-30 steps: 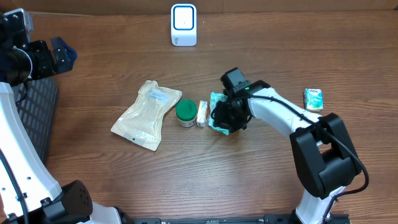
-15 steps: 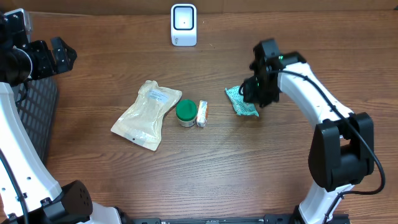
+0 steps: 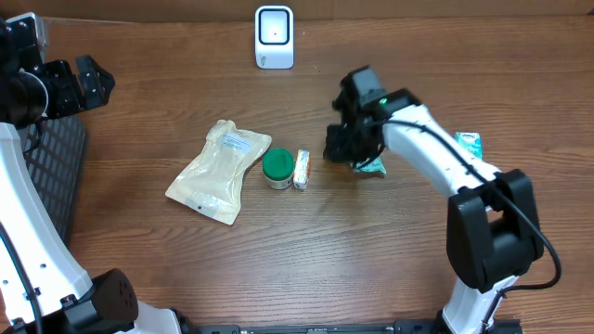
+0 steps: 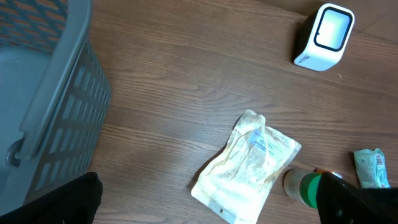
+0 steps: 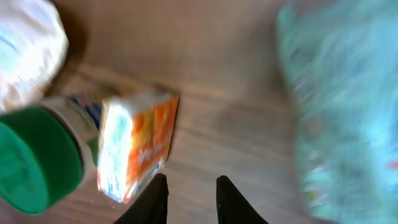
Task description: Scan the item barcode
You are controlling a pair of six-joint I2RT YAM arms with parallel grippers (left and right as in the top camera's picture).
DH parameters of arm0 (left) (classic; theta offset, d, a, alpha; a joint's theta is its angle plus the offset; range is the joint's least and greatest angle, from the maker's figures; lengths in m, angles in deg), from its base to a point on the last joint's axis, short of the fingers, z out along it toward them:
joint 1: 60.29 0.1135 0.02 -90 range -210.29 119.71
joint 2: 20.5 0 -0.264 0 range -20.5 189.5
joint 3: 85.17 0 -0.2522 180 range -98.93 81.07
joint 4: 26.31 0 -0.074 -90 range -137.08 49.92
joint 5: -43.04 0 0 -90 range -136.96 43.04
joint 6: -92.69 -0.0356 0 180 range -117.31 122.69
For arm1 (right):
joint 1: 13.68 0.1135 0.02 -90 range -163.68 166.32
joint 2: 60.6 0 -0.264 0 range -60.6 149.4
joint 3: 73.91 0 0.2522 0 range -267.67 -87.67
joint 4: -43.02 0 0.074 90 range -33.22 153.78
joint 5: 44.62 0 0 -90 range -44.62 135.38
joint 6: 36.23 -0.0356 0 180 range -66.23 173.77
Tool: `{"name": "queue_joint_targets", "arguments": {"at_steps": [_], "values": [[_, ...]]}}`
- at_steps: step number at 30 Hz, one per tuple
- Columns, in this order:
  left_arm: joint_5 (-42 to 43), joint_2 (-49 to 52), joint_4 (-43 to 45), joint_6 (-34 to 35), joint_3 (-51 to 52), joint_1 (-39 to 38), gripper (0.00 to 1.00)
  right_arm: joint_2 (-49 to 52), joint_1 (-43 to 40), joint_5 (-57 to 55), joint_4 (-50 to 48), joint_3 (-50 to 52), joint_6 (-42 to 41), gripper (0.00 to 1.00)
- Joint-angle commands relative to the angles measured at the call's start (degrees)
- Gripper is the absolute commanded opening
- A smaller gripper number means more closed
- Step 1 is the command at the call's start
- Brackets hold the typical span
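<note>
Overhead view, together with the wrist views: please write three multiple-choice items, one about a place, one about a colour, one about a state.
1. Where in the overhead view is the white scanner? A at the top, alone; B at the bottom; C in the middle.
2. Which colour is the jar's lid? A red; B green; C white.
3. How is the left gripper? A shut on a packet; B shut, empty; C open, empty.
Key: 1 A, it stands above everything else; 2 B, the round lid is green; 3 C, its fingers stand wide apart with nothing between.
</note>
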Motion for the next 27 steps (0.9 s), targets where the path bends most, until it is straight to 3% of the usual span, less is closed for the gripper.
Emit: {"name": "queue_joint_targets", "arguments": {"at_steps": [1, 8, 18, 27], "values": [[-0.3, 0.2, 0.0, -0.7, -0.2, -0.4, 1.00, 0.0, 0.5, 3.1, -0.9, 3.3, -3.3, 0.23], [-0.3, 0.2, 0.1, -0.7, -0.2, -0.4, 1.00, 0.0, -0.7, 2.4, -2.6, 7.3, -3.3, 0.25], [-0.3, 0.2, 0.0, -0.7, -0.2, -0.4, 1.00, 0.0, -8.8, 1.6, 0.4, 7.7, -3.3, 0.27], [-0.3, 0.2, 0.0, -0.7, -0.2, -0.4, 1.00, -0.9, -14.4, 4.2, 9.4, 1.9, 4.9, 0.30]]}}
